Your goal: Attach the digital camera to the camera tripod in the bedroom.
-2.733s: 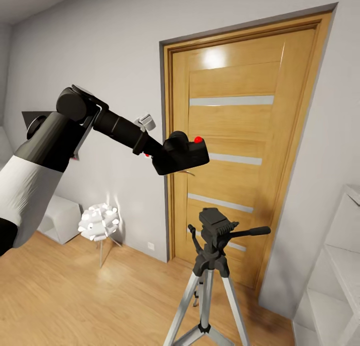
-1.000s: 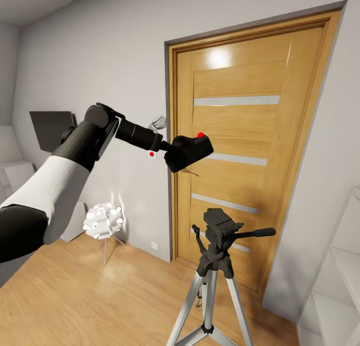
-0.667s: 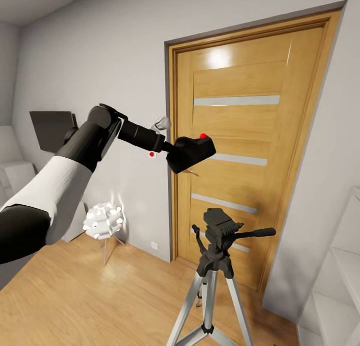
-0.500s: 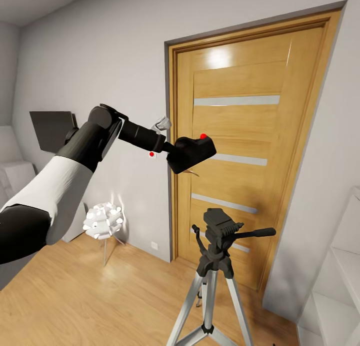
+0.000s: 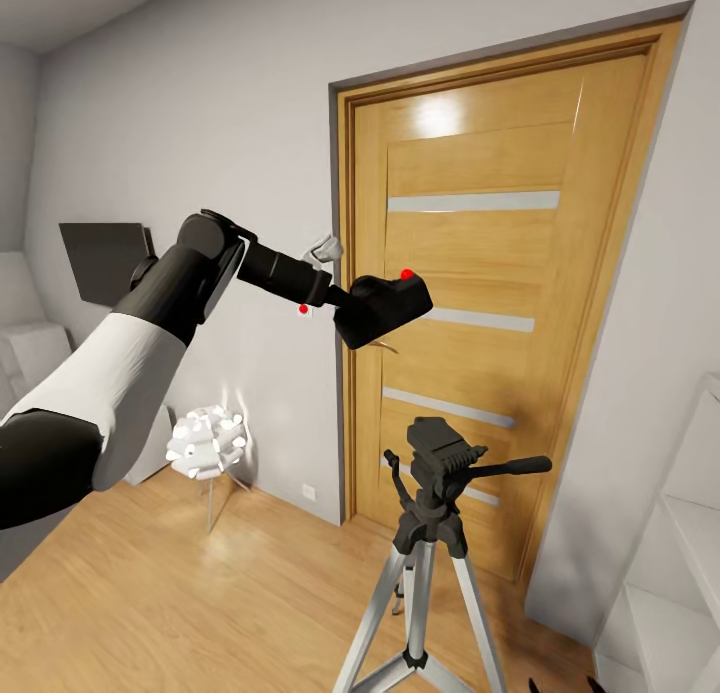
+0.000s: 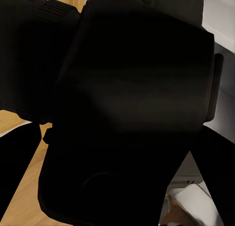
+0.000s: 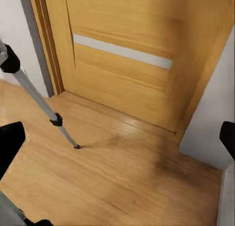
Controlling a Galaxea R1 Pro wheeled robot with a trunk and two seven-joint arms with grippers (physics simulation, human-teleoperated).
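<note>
In the head view my left arm reaches in from the lower left, and my left gripper is shut on the digital camera, a black block with a red button on top. It hangs in the air above and a little left of the camera tripod, well apart from its black head; the side handle points right and the silver legs spread below. The left wrist view shows the camera's dark body up close. My right gripper is open low over the floor, beside a tripod leg.
An oak door stands shut right behind the tripod. A white flower-shaped lamp sits on thin legs by the wall at left. White shelves rise at the right. A dark panel hangs on the left wall.
My left arm has pushed the camera slightly to the right and down over the last second. The head view shifted before that; the tripod itself has stayed put.
</note>
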